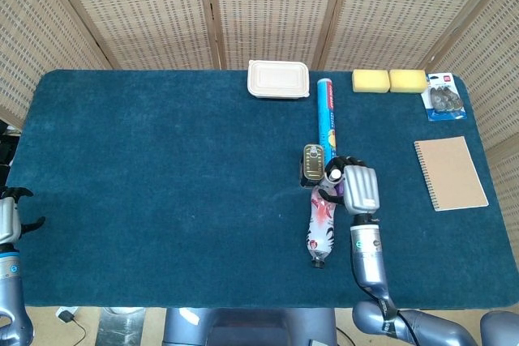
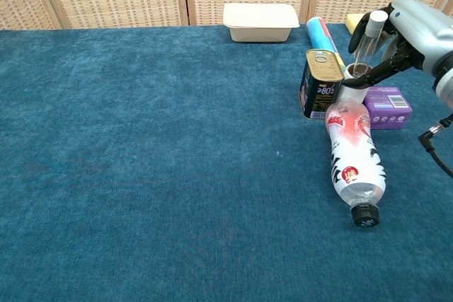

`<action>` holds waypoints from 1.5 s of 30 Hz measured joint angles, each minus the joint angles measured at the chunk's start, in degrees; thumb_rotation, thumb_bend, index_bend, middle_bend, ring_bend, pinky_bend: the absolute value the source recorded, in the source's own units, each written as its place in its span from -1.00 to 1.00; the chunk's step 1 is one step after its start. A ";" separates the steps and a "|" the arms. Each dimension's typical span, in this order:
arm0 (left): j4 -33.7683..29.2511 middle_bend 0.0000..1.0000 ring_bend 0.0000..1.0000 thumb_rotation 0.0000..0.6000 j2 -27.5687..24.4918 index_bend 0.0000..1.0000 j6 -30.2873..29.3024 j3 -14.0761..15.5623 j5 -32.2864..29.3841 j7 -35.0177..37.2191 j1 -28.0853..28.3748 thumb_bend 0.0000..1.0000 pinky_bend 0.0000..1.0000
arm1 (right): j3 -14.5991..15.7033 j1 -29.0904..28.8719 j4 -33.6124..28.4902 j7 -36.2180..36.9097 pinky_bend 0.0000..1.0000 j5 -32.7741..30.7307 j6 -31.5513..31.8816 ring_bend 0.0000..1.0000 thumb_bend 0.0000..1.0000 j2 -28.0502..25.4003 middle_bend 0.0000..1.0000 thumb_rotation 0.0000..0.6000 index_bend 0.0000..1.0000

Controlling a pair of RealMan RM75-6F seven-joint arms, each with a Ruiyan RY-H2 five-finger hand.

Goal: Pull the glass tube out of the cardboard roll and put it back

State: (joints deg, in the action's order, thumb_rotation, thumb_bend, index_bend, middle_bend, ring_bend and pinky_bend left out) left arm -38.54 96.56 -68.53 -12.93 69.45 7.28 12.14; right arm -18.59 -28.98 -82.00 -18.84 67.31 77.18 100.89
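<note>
Currently the blue table [image 1: 162,200] is lying wide and bare across its left and middle; clutter is crowding the right. Right hand [image 2: 410,30] is pinching the glass tube [image 2: 368,40] upright, its lower end sitting at the mouth of the cardboard roll [image 2: 352,83]. Roll is standing wedged between the tin can [image 2: 322,84], purple box [image 2: 388,107] and the lying bottle [image 2: 354,160]. Left hand [image 1: 8,220] is hanging off the table's near-left edge, fingers apart, holding nothing.
</note>
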 measured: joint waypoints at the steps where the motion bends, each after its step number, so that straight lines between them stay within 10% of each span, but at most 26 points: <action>1: 0.00 -0.26 -0.60 1.00 -0.01 -0.20 0.00 0.00 -0.01 -0.02 0.00 -0.79 -0.41 | 0.00 -0.04 0.08 -0.05 -0.12 -0.02 -0.01 -0.13 -0.66 0.05 -0.01 1.00 0.00; 45: -0.06 -0.26 -0.60 1.00 -0.02 -0.20 0.02 -0.04 -0.08 -0.14 -0.02 -0.79 -0.41 | -1.38 -3.12 3.40 -1.25 0.03 -1.73 -2.36 0.10 -0.57 1.40 0.22 1.00 0.15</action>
State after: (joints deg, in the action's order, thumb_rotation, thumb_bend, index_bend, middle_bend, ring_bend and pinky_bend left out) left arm -38.60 96.54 -68.51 -12.97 69.38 7.14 12.12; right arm -19.96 -32.11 -78.60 -20.09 65.59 74.82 102.29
